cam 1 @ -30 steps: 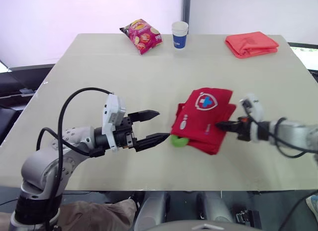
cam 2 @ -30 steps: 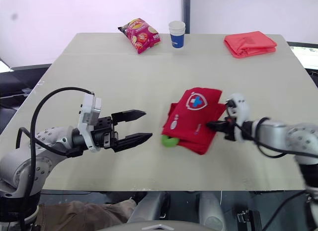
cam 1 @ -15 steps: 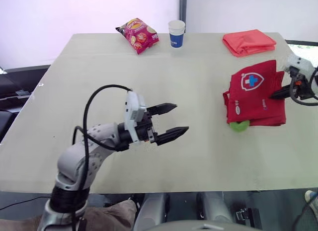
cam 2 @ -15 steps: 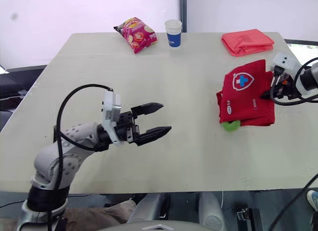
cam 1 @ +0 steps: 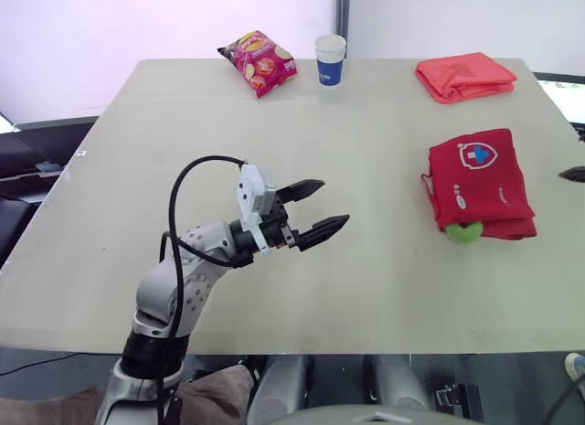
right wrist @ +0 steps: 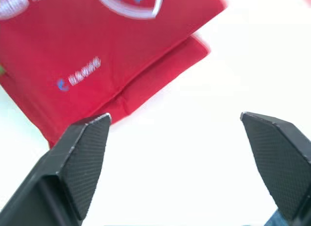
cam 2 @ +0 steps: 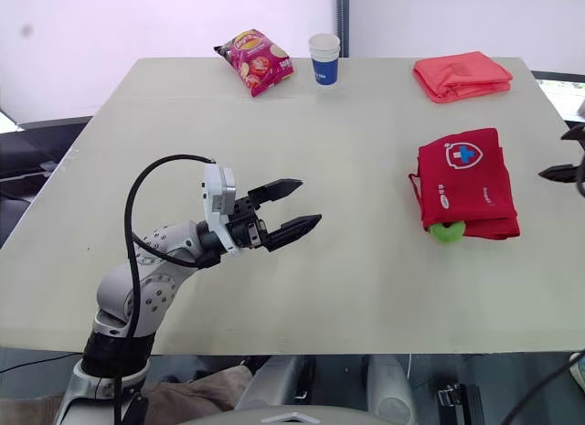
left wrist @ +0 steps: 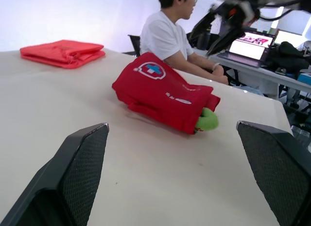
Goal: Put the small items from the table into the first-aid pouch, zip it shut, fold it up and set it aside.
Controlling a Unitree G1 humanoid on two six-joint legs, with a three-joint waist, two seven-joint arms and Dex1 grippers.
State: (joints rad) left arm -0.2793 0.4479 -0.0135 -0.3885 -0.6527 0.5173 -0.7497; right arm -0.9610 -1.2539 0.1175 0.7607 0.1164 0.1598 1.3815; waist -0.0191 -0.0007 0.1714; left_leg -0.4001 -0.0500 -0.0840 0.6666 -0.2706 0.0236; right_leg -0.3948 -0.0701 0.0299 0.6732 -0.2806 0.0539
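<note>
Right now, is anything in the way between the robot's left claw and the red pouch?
No, nothing visible is. Just bare table lies between the open left gripper and the first-aid pouch. The chips bag and cup stand far off at the back edge.

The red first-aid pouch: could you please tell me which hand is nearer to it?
Right. The right hand is open just off the pouch's right side, not touching it; the left hand is open over the table, well to the pouch's left.
</note>
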